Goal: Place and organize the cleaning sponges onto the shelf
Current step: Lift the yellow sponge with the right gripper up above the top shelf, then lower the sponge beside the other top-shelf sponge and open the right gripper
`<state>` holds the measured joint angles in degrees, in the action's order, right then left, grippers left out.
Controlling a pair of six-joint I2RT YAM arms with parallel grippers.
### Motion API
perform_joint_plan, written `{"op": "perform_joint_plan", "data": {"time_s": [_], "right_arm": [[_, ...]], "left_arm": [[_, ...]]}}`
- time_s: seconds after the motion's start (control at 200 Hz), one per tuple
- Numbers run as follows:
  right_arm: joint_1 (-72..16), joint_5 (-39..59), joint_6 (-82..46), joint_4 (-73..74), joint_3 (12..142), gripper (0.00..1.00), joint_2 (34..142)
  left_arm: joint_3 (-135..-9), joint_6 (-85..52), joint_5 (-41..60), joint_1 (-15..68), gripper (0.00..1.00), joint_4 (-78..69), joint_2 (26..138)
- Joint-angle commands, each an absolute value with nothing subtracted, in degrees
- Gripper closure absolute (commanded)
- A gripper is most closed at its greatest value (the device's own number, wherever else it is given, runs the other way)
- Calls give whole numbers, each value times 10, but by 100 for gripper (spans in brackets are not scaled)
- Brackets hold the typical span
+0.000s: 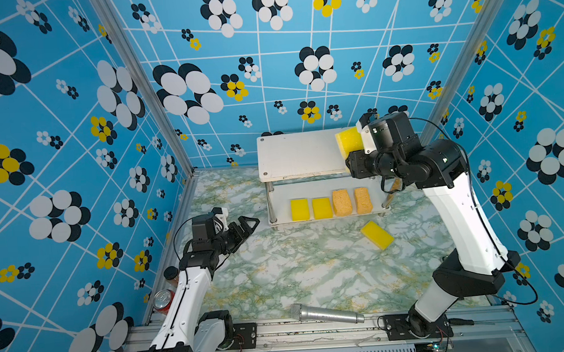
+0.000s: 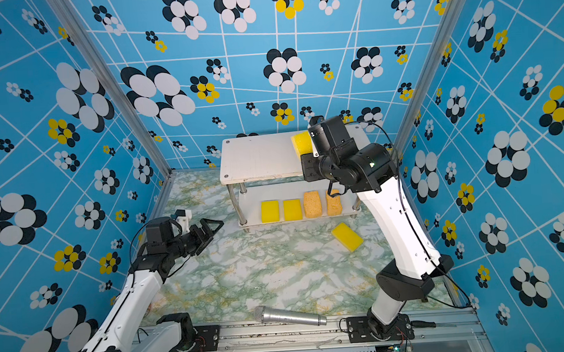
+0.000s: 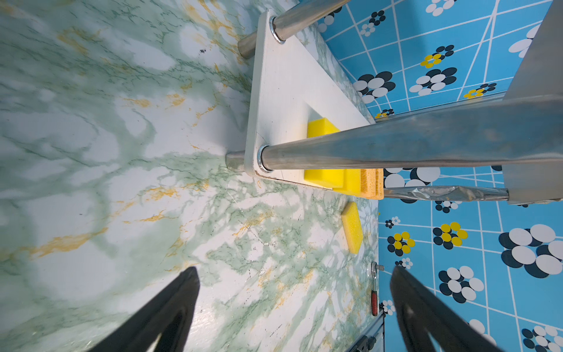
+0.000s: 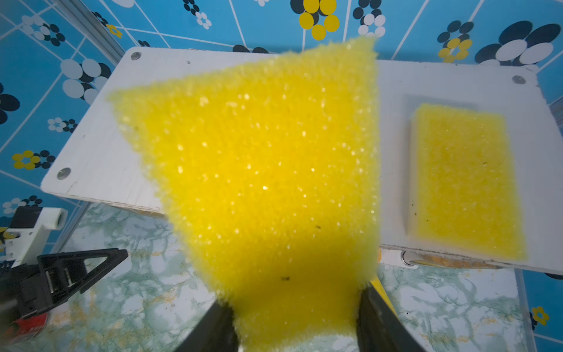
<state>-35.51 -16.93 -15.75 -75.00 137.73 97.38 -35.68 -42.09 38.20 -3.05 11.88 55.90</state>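
While right end effector (image 4: 297, 311) clamps coarse-pored yellow sponge (image 4: 268, 158) over white shelf (image 4: 100, 146), left end effector (image 3: 294, 274) gaping

Light is bright and even in both top views, leaving only faint, soft shadows under the shelf (image 1: 293, 156) on the marble table (image 1: 313, 268). Straight lines on the walls (image 2: 265, 33) bow toward the edges. In the right wrist view the held sponge (image 4: 274, 170) is close and out of focus, glinting, and shaded at its near end. In the left wrist view a shelf leg (image 3: 396, 149) carries glare streaks and the left gripper (image 3: 293, 271) is blurred.
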Motion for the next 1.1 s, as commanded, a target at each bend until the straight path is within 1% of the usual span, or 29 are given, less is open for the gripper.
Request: {"op": "perform_joint_plan", "data": {"time_s": [0.0,0.11,0.65,0.75,0.855,1.095], "right_arm": [[-354,-224,-179,-778,1406,44,998],[-352,-251,-215,-789,1427,43,1014],[-352,-253,-293,-761,1430,43,1035],[-351,-249,-303,-761,1431,42,1041],[-351,-240,-306,-759,1430,38,1047],[-352,-234,-308,-757,1431,39,1062]], "left_arm": [[-351,-407,392,-37,1,126,547],[-352,-408,392,-38,1,128,546],[-349,-408,393,-41,1,127,545],[-349,-408,394,-42,1,128,545],[-348,-407,392,-42,1,128,544],[-345,-407,393,-43,1,130,541]]}}
